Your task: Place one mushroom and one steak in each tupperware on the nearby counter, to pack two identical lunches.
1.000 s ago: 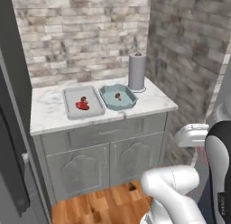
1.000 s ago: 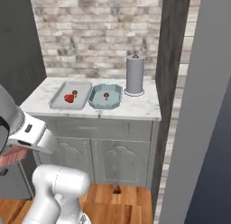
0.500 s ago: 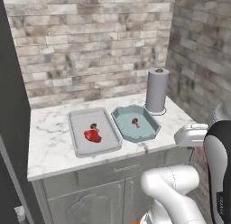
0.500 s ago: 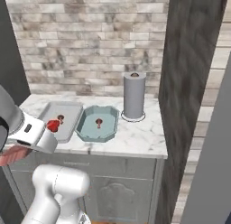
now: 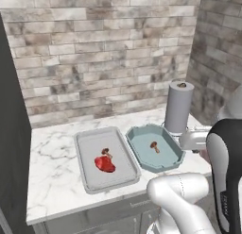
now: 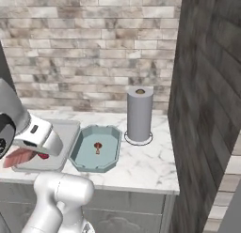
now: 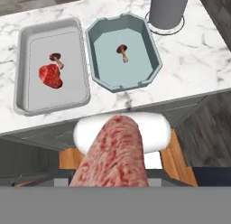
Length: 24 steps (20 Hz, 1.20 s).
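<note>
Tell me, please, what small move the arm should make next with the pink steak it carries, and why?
Probably carry the pink steak, held in the gripper, forward over the teal tupperware and lower it. That container holds only a mushroom, while the grey tupperware already has a red steak and a mushroom. The steak hangs short of the counter edge.

The white arm is seen rising from the lower right of the left base view and the lower left of the right base view, its elbow bent low at the bottom of both frames. The gripper (image 6: 19,157) is held at the left edge of the right base view, pointing down and left. A pink steak (image 7: 115,157) is clamped between its jaws, filling the lower centre of the hand view.
</note>
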### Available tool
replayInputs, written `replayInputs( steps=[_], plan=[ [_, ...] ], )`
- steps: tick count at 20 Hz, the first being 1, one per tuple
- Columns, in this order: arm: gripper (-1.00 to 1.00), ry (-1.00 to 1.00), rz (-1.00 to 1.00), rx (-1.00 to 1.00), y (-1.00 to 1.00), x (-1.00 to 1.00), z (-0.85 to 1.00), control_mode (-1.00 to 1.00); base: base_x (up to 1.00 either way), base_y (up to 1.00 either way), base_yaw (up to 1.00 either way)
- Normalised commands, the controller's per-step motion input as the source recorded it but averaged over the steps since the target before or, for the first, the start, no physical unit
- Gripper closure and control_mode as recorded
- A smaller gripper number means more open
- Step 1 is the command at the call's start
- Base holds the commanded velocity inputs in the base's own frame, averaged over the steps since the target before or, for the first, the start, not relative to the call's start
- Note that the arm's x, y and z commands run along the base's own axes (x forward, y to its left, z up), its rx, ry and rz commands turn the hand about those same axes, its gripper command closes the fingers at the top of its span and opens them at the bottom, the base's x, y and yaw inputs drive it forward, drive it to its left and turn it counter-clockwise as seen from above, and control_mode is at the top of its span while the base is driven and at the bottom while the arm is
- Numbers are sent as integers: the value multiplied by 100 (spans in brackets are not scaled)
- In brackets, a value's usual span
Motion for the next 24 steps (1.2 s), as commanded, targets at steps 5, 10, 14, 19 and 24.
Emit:
replayInputs(
  steps=[5,10,14,19,24],
  plan=[
    [100,0,0,0,0,67,-57,-100,0,0,0],
    [100,1,0,0,0,82,-20,-100,0,0,0],
    [100,0,5,0,0,66,-5,-100,0,0,0],
    [100,0,18,0,0,36,-16,-100,0,0,0],
    [100,0,21,-1,0,7,-30,-100,0,0,0]
  ],
)
